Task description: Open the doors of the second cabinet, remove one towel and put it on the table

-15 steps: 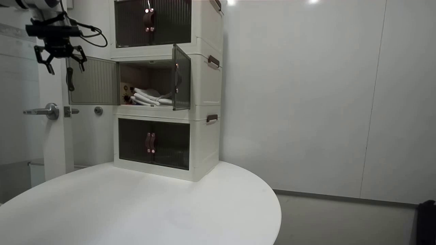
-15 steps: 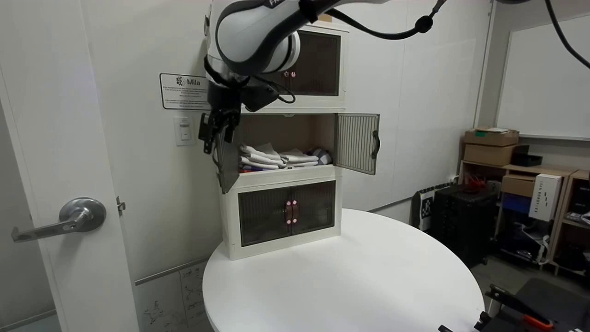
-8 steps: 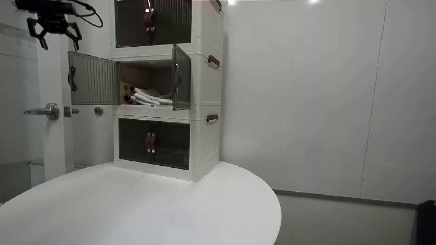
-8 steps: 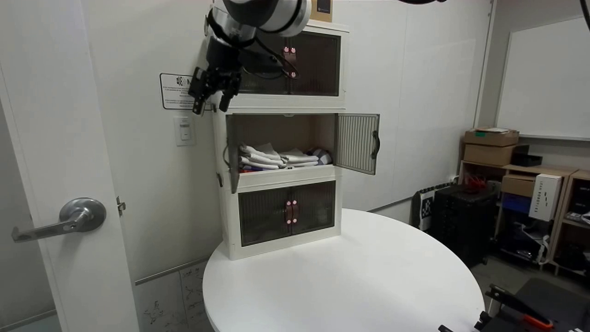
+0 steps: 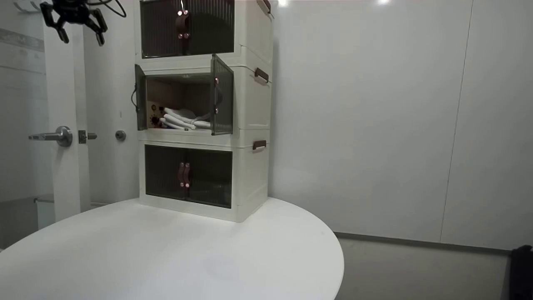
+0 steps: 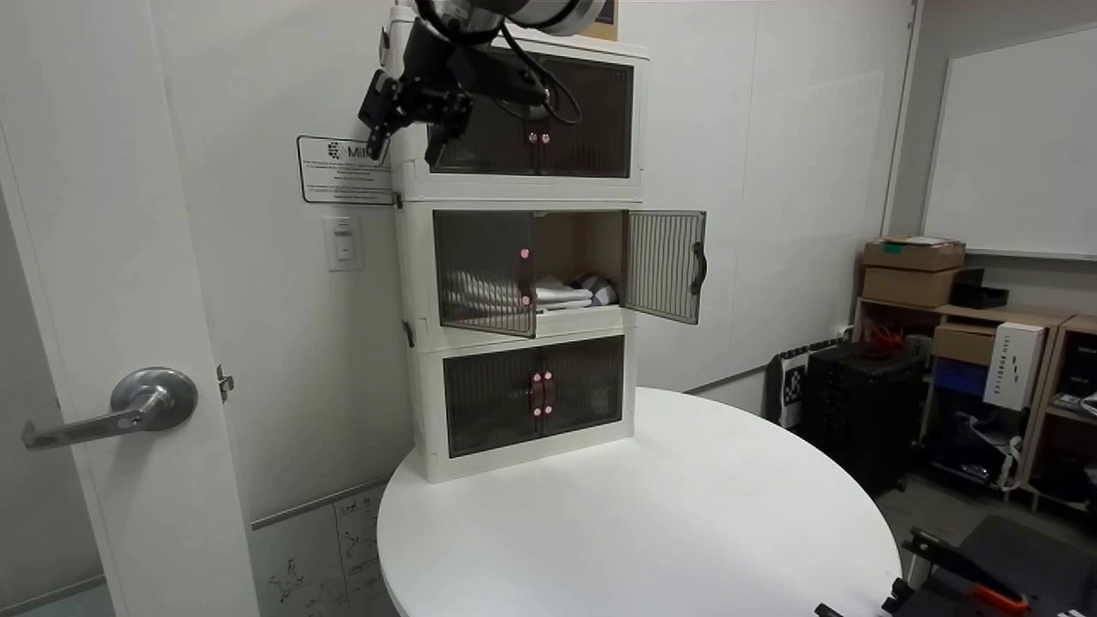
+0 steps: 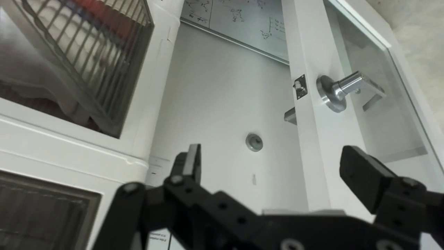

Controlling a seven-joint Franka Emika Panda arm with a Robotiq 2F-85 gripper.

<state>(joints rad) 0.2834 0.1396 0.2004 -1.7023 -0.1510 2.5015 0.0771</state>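
The second cabinet (image 5: 252, 108) (image 6: 583, 322) is the middle tier of the stack. One of its doors (image 5: 222, 96) (image 6: 664, 261) stands wide open. The other door (image 5: 141, 98) (image 6: 484, 274) is partly open and covers about half the opening in an exterior view; it also shows in the wrist view (image 7: 100, 66). Folded whitish towels (image 5: 181, 118) (image 6: 561, 294) lie in a pile inside; which one has a bluish edge I cannot tell. My gripper (image 5: 82, 41) (image 6: 403, 157) (image 7: 270, 149) is open, empty, above the partly open door, beside the top tier. The round white table (image 5: 208, 254) (image 6: 634, 523) stands below.
The top tier (image 5: 187, 27) and bottom tier (image 5: 187, 177) have shut doors. A checkered cloth (image 6: 597, 289) lies beside the towels. A room door with a metal handle (image 6: 154, 403) (image 7: 334, 92) stands beside the stack. A wall switch (image 6: 344, 244) is near the arm.
My gripper has risen from beside the cabinet door to above it and stays open. That door has swung inward, from wide open to partly open. The other door and the towels have not moved.
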